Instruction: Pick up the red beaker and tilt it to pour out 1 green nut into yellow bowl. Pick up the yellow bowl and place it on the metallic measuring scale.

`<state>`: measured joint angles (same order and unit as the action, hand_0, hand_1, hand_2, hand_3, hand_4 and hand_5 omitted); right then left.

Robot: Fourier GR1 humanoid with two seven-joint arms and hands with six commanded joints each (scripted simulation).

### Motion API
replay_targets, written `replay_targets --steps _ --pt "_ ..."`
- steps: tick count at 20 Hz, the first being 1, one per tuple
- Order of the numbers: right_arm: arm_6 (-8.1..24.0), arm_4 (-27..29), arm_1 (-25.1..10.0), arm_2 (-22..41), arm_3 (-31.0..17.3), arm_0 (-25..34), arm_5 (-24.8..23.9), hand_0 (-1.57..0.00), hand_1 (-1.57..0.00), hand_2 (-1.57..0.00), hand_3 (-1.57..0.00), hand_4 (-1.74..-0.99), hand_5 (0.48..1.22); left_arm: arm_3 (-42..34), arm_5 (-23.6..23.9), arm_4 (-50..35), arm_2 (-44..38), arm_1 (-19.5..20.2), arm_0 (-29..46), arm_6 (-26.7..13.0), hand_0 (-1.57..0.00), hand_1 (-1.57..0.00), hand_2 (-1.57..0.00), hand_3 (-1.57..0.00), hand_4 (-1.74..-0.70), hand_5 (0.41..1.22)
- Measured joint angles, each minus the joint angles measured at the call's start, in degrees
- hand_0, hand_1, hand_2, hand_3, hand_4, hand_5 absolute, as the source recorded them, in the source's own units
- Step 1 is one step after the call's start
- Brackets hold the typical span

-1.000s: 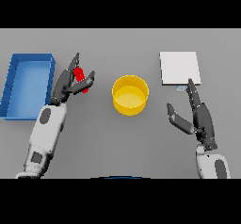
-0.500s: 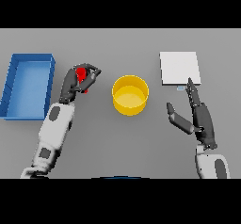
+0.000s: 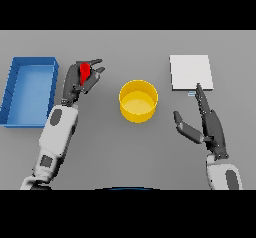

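Observation:
The red beaker [image 3: 85,71] is held in my left hand [image 3: 80,81], whose fingers and thumb curl round it, left of the yellow bowl [image 3: 138,100]. Most of the beaker is hidden by the fingers; only a red patch shows. The bowl stands upright mid-table, its inside showing only yellow. No green nut is visible. The metallic measuring scale [image 3: 190,72] is a flat pale square at the far right. My right hand [image 3: 207,124] hovers open above the table at the scale's near edge, fingers straight and pointing toward it, thumb spread toward the bowl.
A blue tray [image 3: 14,79] with raised walls lies at the far left, beside my left arm. A small pale mark [image 3: 191,94] sits just below the scale near my right fingertips.
My left hand closed round the red beaker and carried it slightly up. The right hand, the bowl and the scale have stayed put.

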<state>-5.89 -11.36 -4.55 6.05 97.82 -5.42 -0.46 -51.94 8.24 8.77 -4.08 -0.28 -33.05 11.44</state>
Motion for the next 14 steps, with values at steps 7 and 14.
replay_targets --steps 7,14 --pt "-1.0 -2.2 0.0 0.6 -0.4 -0.3 -1.1 0.00 0.00 0.00 0.00 -1.243 0.691 -8.2 -1.8 8.8 11.0 6.0 -2.5 -9.5 -1.56 -1.56 -1.56 -1.56 -1.73 1.121" --pt "0.6 -2.6 0.6 1.2 0.7 -1.0 -1.4 0.00 0.00 0.00 0.00 -1.251 0.714 -12.7 -5.1 14.4 19.4 10.2 -2.3 -14.6 -1.57 -1.57 -1.57 -1.57 -1.74 1.112"
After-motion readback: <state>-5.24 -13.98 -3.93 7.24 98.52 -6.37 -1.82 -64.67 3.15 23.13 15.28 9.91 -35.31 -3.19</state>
